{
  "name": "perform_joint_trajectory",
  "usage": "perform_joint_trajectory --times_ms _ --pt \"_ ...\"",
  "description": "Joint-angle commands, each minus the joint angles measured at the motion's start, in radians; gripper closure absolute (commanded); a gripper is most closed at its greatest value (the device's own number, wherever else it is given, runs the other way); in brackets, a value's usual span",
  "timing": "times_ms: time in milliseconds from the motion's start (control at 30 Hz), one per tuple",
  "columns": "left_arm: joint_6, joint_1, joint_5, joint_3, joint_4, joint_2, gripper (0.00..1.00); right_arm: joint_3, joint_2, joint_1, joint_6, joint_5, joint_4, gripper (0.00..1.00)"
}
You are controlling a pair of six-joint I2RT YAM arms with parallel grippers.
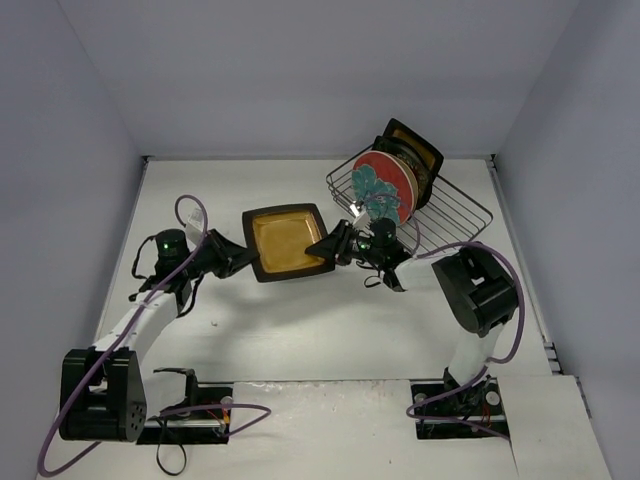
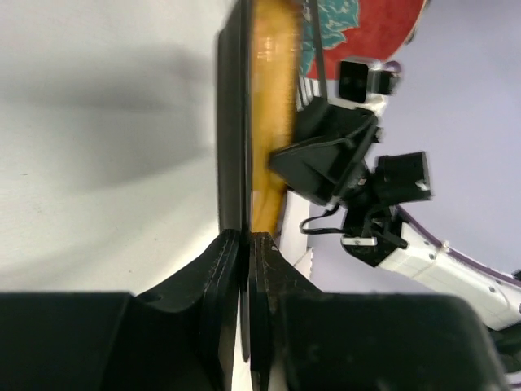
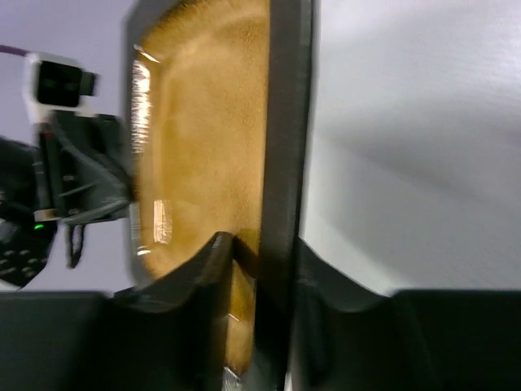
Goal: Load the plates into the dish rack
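Nearest, my left gripper [image 2: 244, 240]: fingers closed tight on the dark rim of the square amber plate [image 1: 288, 240], at its left edge.
Next, my right gripper [image 3: 260, 248]: clamped on the opposite, right edge of the same plate, with one finger on the amber face and one on the underside.
Where that plate is: held between my two grippers over the middle of the white table [image 1: 300, 330], amber face up toward the top camera, just left of the rack and not in it.
Beyond it, the dish rack [image 1: 460, 215]: black wire basket at the far right of the table, past my right gripper.
In its front, the red-teal floral plate [image 1: 385, 185]: standing on edge, face toward my arms.
Farthest, the second amber plate [image 1: 415, 150]: on edge at the back of the rack, its dark rim rising above the wire.
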Motion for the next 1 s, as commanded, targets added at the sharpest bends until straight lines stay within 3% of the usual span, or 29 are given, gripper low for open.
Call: perform_joint_trajectory --times_ms 0,33,100,200,267,367,400,533,600,833,967 --pt "0.025 -0.013 0.106 0.138 0.092 -0.069 1.00 0.062 -0.046 0.006 -0.024 -0.047 0.129 0.81" --pt "0.055 -0.013 0.101 0.164 0.045 -0.076 1.00 0.073 -0.055 0.006 -0.037 -0.047 0.113 0.92" --pt "0.141 -0.014 0.078 0.193 -0.090 -0.084 1.00 0.090 -0.095 0.006 -0.086 -0.041 0.041 1.00" --pt "0.272 -0.013 0.015 0.266 -0.314 -0.083 0.99 0.127 -0.147 0.003 -0.141 -0.043 -0.044 1.00" --pt "0.373 -0.013 -0.031 0.341 -0.490 -0.074 0.91 0.176 -0.182 0.003 -0.228 -0.032 -0.119 1.00" --pt "0.460 -0.013 -0.124 0.424 -0.649 -0.064 0.65 0.274 -0.275 0.003 -0.360 0.032 -0.341 1.00" --pt "0.482 -0.013 -0.181 0.446 -0.681 -0.063 0.47 0.297 -0.296 0.003 -0.450 0.052 -0.440 1.00" --pt "0.588 -0.013 -0.331 0.550 -0.876 -0.052 0.25 0.438 -0.363 -0.019 -0.671 0.175 -0.680 1.00" --pt "0.623 -0.013 -0.428 0.605 -0.930 -0.046 0.19 0.524 -0.388 -0.034 -0.797 0.207 -0.800 1.00" --pt "0.734 -0.016 -0.748 0.727 -1.125 -0.058 0.19 0.734 -0.445 -0.091 -1.183 0.329 -1.016 1.00" --pt "0.732 -0.014 -0.799 0.739 -1.137 -0.086 0.19 0.815 -0.442 -0.135 -1.380 0.405 -1.093 1.00"
